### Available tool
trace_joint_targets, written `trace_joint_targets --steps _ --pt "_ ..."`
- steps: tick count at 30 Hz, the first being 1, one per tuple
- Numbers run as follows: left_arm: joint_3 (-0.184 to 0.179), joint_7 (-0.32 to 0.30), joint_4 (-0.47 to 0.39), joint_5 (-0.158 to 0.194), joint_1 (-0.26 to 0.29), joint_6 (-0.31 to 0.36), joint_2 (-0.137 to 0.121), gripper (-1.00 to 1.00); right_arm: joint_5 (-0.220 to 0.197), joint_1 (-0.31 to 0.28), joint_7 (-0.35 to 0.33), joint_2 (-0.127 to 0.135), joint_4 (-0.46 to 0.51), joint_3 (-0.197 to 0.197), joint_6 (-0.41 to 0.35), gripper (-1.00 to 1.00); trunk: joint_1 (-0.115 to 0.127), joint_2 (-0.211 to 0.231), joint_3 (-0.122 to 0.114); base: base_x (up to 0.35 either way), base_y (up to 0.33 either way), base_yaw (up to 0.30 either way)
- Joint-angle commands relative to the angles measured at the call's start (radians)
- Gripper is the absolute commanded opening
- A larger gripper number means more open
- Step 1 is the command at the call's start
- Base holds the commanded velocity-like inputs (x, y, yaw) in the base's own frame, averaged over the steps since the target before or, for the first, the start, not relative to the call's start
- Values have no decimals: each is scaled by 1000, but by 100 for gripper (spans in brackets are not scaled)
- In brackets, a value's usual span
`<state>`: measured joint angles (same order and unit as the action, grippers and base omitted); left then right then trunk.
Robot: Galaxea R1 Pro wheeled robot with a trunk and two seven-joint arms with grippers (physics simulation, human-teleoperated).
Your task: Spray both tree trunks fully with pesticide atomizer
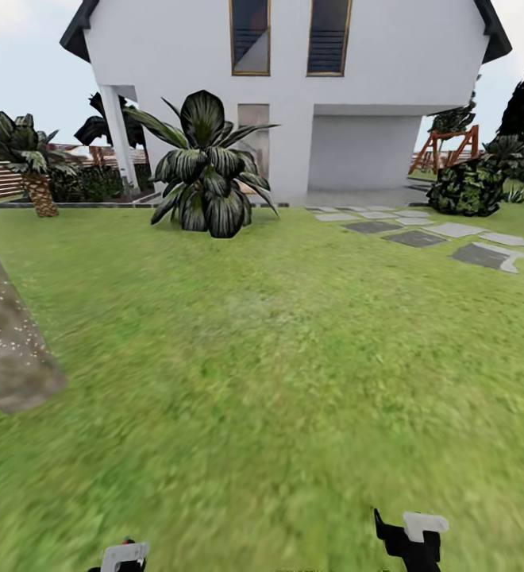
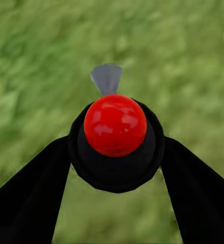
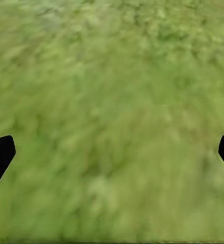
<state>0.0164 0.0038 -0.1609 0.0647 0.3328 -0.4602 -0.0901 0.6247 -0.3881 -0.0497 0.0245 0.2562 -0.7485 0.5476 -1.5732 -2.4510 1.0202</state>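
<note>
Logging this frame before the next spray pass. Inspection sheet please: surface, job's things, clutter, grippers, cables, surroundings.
Surface: green lawn, blurry, no bare patches seen.
Job's things: leaning tree trunk at the head view's left edge, dotted with whitish specks; atomizer, black body with red cap, sits between the left gripper's fingers.
Clutter: nothing seen on the grass near the robot.
Grippers: left gripper shut on the atomizer; right gripper open, grass beneath it.
Cables: nothing seen.
Surroundings: white house ahead, broad-leaf plant before it, small palm at left, grey paving stones at right, dark bush and a wooden frame beyond.
</note>
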Motion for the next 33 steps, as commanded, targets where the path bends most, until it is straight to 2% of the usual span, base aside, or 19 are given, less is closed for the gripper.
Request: trace_joint_targets --steps 1,33 --pt "0 -1 0 0 0 0 0 -100 0 0 0 0 0 0 0 100 0 0 1 0 -276 -276" --pt "-1 -1 0 0 0 0 1 -100 0 0 -1 0 0 0 0 100 0 0 28 0 -276 -276"
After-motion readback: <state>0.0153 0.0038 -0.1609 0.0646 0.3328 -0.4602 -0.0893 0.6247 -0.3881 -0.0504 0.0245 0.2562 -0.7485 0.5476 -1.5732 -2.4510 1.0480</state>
